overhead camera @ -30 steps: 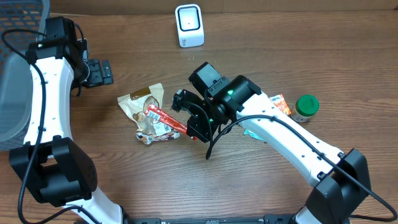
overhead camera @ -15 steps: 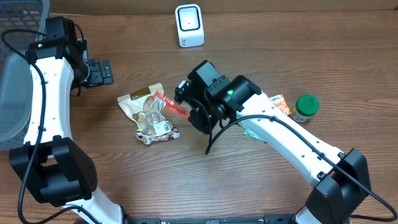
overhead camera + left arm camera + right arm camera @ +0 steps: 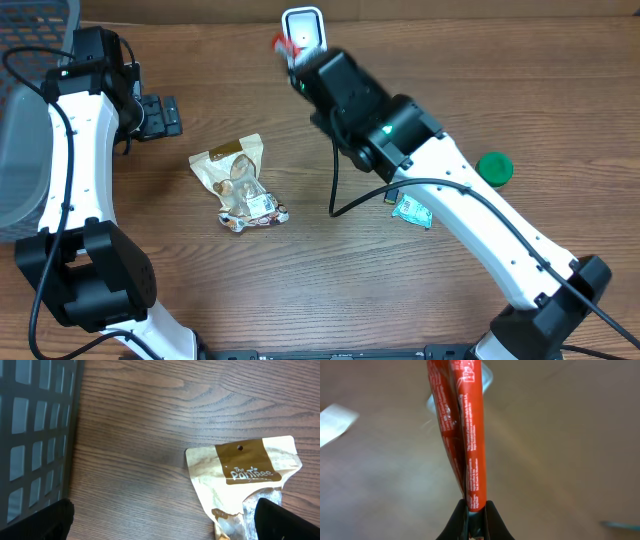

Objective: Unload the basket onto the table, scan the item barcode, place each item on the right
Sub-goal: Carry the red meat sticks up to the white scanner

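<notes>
The item is a long red packet [image 3: 467, 425], pinched at its lower end by my right gripper [image 3: 476, 507], which is shut on it. From overhead, the red packet [image 3: 283, 43] shows as a blurred tip at the left edge of the white barcode scanner [image 3: 303, 28] at the table's far edge. The right gripper [image 3: 296, 58] is right in front of the scanner, mostly covered by its own wrist. My left gripper [image 3: 160, 115] hovers at the left, open and holding nothing; its dark fingertips [image 3: 40, 520] frame bare wood.
A tan snack pouch [image 3: 232, 168] [image 3: 250, 470] lies at centre left, with a clear wrapped snack [image 3: 255, 208] on its near end. A green-lidded jar [image 3: 493, 168] and a teal packet [image 3: 411, 209] lie near the right arm. A grey basket [image 3: 25, 120] [image 3: 35, 435] occupies the left edge.
The right arm lifted the red packet off the pouch pile and swung it up to the scanner at the far edge. The left arm has not moved.
</notes>
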Motion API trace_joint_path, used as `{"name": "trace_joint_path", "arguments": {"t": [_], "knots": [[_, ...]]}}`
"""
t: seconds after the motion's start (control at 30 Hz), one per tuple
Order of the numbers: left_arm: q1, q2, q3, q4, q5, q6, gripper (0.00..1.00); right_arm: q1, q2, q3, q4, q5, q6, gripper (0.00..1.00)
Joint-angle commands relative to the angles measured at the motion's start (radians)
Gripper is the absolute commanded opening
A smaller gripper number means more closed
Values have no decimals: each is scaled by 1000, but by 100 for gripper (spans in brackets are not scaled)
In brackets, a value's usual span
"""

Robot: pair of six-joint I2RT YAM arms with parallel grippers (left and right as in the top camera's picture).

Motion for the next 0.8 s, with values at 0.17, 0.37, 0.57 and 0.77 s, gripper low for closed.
{"name": "trace_joint_path", "arguments": {"t": [0.17,0.37,0.57,0.77], "knots": [[-7,-19,21,0,8,16,100,-3,23,73,302,353,-389,3],[-7,-19,21,0,8,16,100,-12,127,73,519,397,-556,3],[-7,-19,21,0,8,16,100,-60,277,73,667,398,-648,3],[-7,-19,21,0,8,16,100,-121,424,73,812,397,-648,3]]}}
